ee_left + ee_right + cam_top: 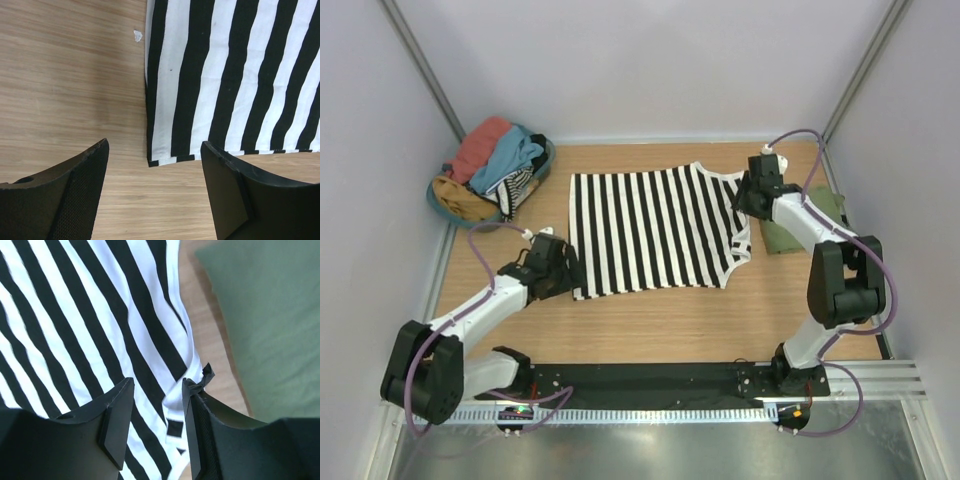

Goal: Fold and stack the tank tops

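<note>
1. Lying spread flat across the middle of the counter [670, 320] is the striped tank top [655, 230], hem toward the left, straps toward the right;
2. the olive green tank top [780, 238] sits folded at the counter's right edge, near the striped one with a strip of wood between them, partly under the right arm [800, 225];
3. the left arm [490, 300] hovers by the near hem corner; its jaws stand wide apart, the corner showing between them, nothing held;
4. the right arm's jaws hang low over the strap end, parted by a narrower gap; a white cloth edge runs beneath the gap, not pinched;
5. a basket [440, 200] heaped with other garments stands in the far left corner.
</note>
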`<state>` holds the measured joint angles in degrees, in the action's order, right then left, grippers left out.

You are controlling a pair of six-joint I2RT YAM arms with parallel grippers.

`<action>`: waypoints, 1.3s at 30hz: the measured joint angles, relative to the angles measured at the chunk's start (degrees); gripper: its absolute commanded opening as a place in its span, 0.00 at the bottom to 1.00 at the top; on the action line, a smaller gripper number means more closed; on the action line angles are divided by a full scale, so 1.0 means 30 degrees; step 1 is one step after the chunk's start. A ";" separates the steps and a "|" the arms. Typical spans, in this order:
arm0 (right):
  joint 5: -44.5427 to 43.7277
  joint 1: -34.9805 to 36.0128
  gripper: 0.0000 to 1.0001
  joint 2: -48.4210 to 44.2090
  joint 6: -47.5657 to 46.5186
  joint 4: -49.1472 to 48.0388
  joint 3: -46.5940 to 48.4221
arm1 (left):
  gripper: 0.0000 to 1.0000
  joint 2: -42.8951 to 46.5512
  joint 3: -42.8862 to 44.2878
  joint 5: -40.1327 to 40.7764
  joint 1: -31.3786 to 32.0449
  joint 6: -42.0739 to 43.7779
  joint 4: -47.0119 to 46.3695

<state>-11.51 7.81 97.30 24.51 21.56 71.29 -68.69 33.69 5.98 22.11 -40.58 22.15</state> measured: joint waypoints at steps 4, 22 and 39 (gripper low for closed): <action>0.0131 0.0393 0.47 -0.0867 0.0291 -0.0240 -0.2543 | 0.70 0.0750 -0.0415 0.0153 0.0000 -0.0036 -0.0015; -0.2215 0.3111 0.47 -0.2521 0.0641 -0.1107 -0.5348 | 0.35 -0.1122 -0.0619 -0.0984 0.0408 -0.0882 -0.0998; -0.4779 0.4240 0.47 -0.1698 0.0204 -0.0925 -0.5370 | 0.00 -0.0860 -0.0211 -0.0342 0.0750 -0.0466 0.0022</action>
<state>-25.85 20.53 92.20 25.12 18.79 55.18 -71.26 33.06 4.95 24.36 -41.98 22.22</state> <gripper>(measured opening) 0.464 0.010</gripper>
